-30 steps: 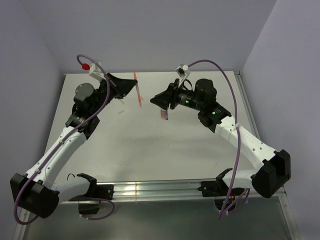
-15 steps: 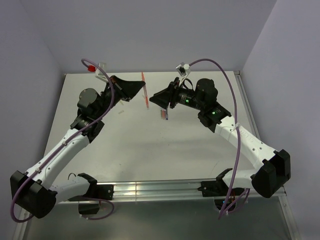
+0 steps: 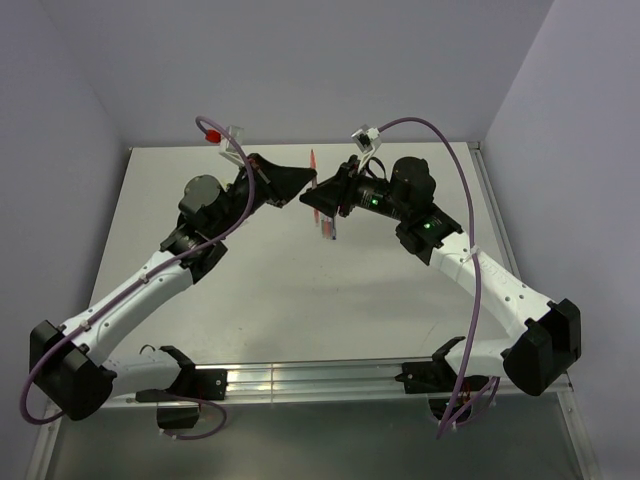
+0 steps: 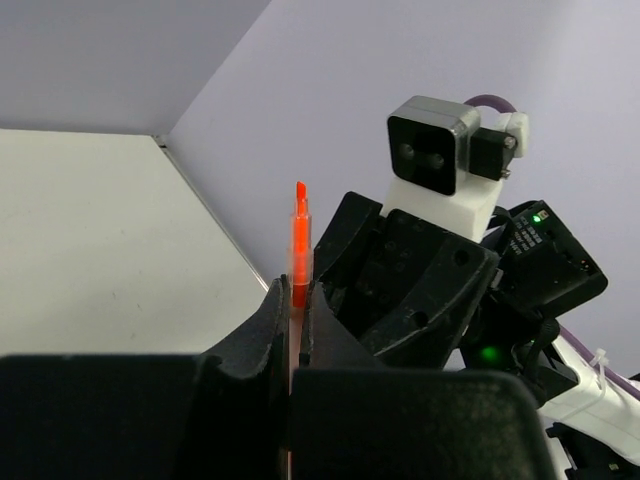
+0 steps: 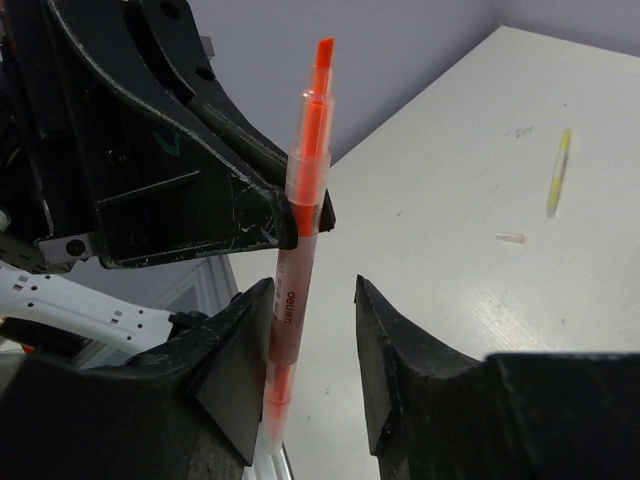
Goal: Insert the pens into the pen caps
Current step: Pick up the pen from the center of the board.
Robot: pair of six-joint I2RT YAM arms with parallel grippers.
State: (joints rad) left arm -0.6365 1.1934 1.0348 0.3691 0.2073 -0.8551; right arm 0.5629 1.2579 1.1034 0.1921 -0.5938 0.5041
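Observation:
An orange pen (image 5: pixel 305 180) stands almost upright in the air, with my left gripper (image 4: pixel 293 290) shut on its barrel and its bare tip (image 4: pixel 300 192) pointing up. In the top view the pen (image 3: pixel 313 162) is at the back middle of the table, where my left gripper (image 3: pixel 306 187) meets my right gripper (image 3: pixel 314 203). My right gripper (image 5: pixel 313 290) is open around the pen's lower half. The barrel lies close against its left finger (image 5: pixel 245 330), and the right finger stands clear. A yellow pen (image 5: pixel 557 172) and a small pale tubular cap (image 5: pixel 510 238) lie on the table beyond.
A small dark blue and pink piece (image 3: pixel 328 229) lies on the white table (image 3: pixel 300 300) under my right gripper. The lilac back wall is close behind both grippers. A metal rail (image 3: pixel 300 378) runs along the near edge between the arm bases.
My left arm has carried the orange pen to the right, bringing it between my right gripper's fingers. The right arm has stayed in place and its jaws have narrowed a little.

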